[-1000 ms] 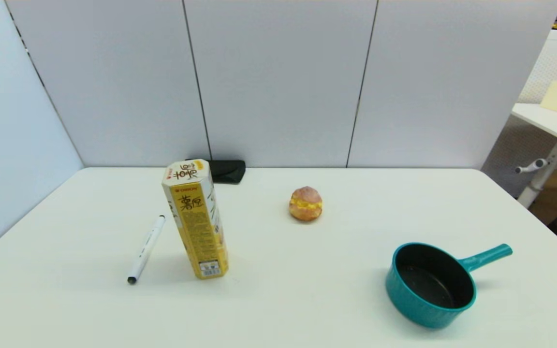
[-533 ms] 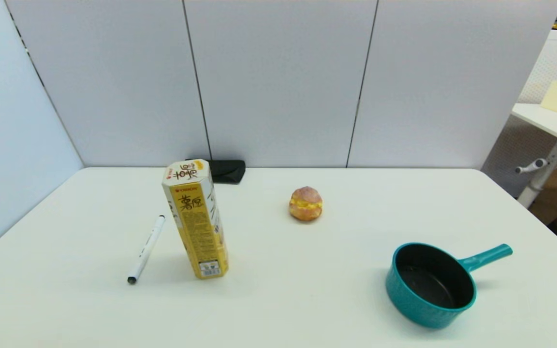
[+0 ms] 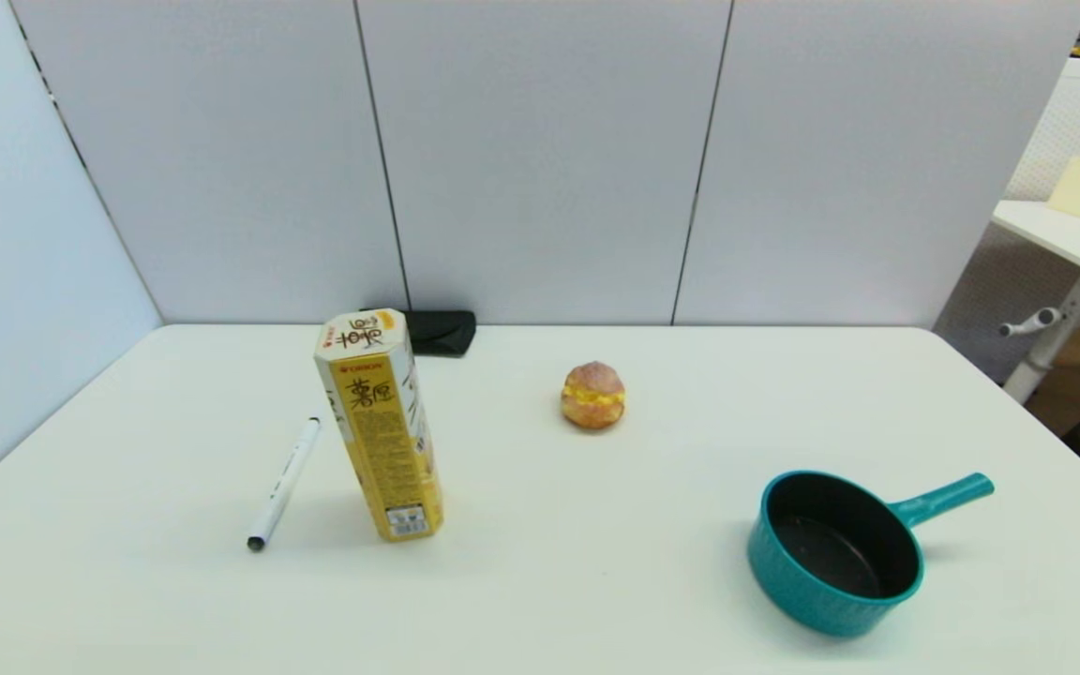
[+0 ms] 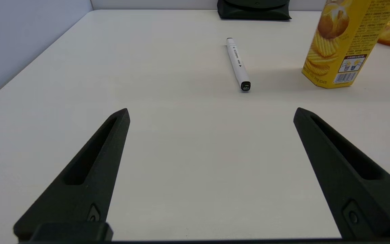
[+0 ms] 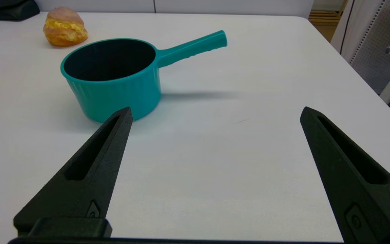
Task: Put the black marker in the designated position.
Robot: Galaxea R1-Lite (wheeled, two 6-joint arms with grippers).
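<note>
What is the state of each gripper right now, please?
Left gripper: jaws open, holding nothing, short of the black marker.
Right gripper: jaws open, holding nothing, near the teal pot.

White marker [image 3: 283, 483] with black end, yellow carton [image 3: 379, 425], teal pot [image 3: 835, 553].

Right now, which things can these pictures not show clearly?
- Black marker: its fine print is too small to read, left wrist view.
- Black pouch: partly hidden behind the yellow box, head view.
- Both arms: outside the head view.
- Designated position: unmarked on the table.
</note>
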